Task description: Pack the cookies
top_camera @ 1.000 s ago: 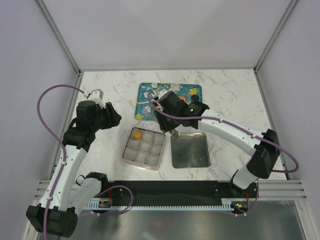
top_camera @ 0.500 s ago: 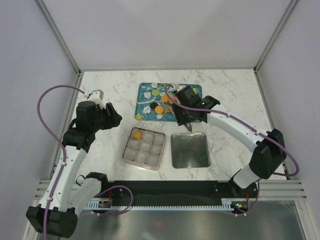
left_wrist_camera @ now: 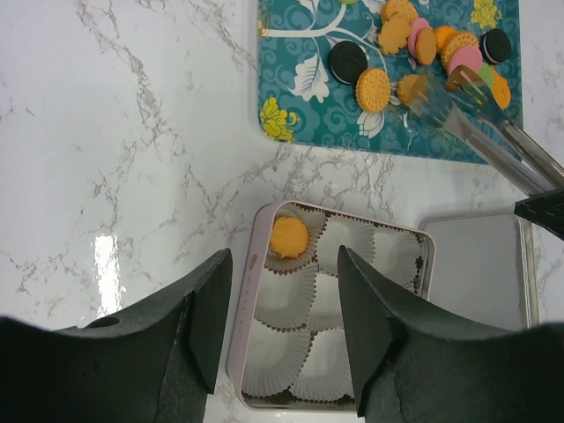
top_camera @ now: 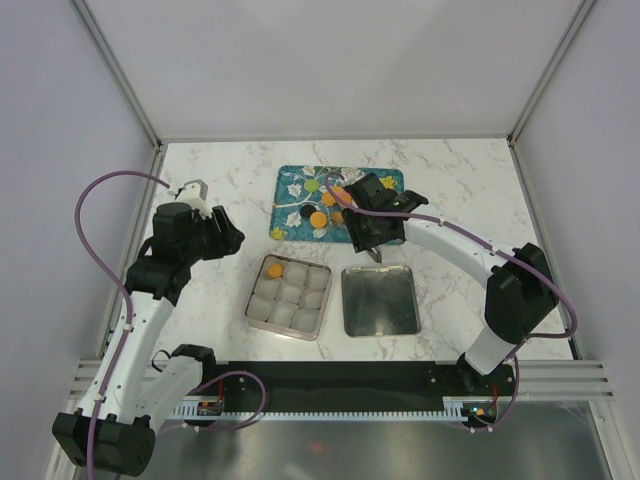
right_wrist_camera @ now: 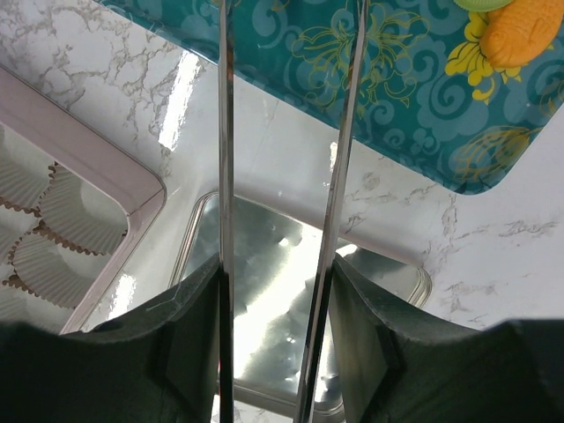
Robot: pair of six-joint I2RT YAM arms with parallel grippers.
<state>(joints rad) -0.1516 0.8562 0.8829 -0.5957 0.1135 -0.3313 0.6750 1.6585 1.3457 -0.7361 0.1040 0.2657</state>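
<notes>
While over tray (left_wrist_camera: 300, 123), tongs (left_wrist_camera: 515, 159) among cookies (left_wrist_camera: 373, 89).

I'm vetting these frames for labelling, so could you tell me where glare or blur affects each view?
Left wrist: a white glare streak on the marble table, and the tongs look smeared at their tips over the cookies. Right wrist: bright reflections wash the metal lid and the marble. Top external: even light, only soft shadows.
</notes>
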